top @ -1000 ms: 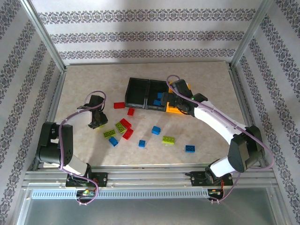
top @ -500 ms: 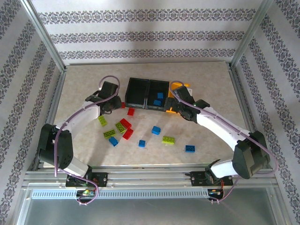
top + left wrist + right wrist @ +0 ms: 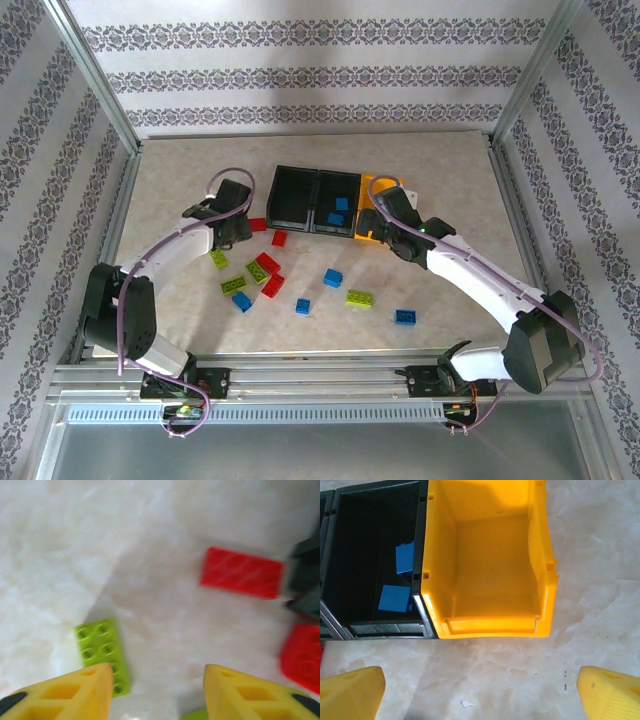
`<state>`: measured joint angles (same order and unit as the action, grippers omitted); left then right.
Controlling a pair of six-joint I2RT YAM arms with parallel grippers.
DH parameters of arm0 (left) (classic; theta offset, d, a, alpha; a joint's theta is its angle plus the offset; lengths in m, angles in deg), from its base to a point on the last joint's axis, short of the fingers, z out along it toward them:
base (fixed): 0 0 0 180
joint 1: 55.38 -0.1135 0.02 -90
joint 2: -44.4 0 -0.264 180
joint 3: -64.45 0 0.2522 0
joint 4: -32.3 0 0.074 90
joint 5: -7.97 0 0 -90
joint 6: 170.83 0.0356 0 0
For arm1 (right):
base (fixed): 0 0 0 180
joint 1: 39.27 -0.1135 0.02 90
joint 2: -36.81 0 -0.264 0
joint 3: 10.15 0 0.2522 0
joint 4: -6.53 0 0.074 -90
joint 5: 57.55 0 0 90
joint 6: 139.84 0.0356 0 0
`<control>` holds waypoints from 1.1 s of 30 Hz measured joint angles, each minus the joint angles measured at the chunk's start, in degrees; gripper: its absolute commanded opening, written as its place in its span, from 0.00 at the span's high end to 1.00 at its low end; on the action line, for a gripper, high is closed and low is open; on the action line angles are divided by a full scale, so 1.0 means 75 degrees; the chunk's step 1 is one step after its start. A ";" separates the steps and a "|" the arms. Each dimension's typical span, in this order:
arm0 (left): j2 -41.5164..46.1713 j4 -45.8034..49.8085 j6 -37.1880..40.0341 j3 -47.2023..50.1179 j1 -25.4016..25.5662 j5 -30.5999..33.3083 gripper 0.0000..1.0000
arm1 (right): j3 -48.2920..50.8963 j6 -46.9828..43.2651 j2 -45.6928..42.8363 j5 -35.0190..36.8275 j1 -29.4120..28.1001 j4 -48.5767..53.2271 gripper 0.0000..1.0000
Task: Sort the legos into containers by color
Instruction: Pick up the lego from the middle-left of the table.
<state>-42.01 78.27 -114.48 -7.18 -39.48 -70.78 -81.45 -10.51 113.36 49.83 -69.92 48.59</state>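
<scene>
Three joined bins stand at the back: a left black bin (image 3: pixel 295 197), a middle black bin (image 3: pixel 337 205) holding two blue bricks (image 3: pixel 395 597), and a bare yellow bin (image 3: pixel 490 575). Red, lime green and blue legos lie scattered in front. My left gripper (image 3: pixel 233 233) hangs open over the table with nothing between its fingers (image 3: pixel 75 692); a green brick (image 3: pixel 102 652) lies by its left finger and a red brick (image 3: pixel 241 572) lies ahead. My right gripper (image 3: pixel 385 226) is open just in front of the yellow bin, its jaws wide apart and holding nothing.
Loose bricks spread across the middle: red ones (image 3: pixel 267 263), green ones (image 3: pixel 359 298) and blue ones (image 3: pixel 405 317). Metal frame posts and patterned walls ring the table. Bare tabletop (image 3: pixel 450 180) lies to the right of the bins and along the left side.
My left gripper swung from the left side toward the bins, and rose; a green brick still lies where it was. My right gripper drew back from over the bins.
</scene>
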 measured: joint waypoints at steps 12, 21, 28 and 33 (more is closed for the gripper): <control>-0.0140 0.0029 -0.0119 0.0650 -0.0685 -0.0157 0.44 | 0.0000 0.0000 0.0020 0.0003 -0.0050 0.0017 0.02; -0.0793 -0.0265 -0.0117 0.0673 -0.0796 -0.0446 0.43 | 0.0000 0.0000 0.0020 0.0026 -0.0050 0.0017 0.02; -0.0976 -0.0455 -0.0114 0.0866 -0.0918 -0.0653 0.56 | 0.0000 0.0000 0.0020 0.0026 -0.0050 0.0015 0.02; -0.1029 -0.0542 -0.0111 0.0924 -0.0938 -0.0737 0.67 | 0.0000 0.0000 0.0087 0.0023 -0.0050 0.0015 0.02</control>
<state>-49.72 74.20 -115.31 -0.25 -46.52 -76.31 -81.45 -10.51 114.02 50.01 -70.29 48.70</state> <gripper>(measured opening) 0.366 0.983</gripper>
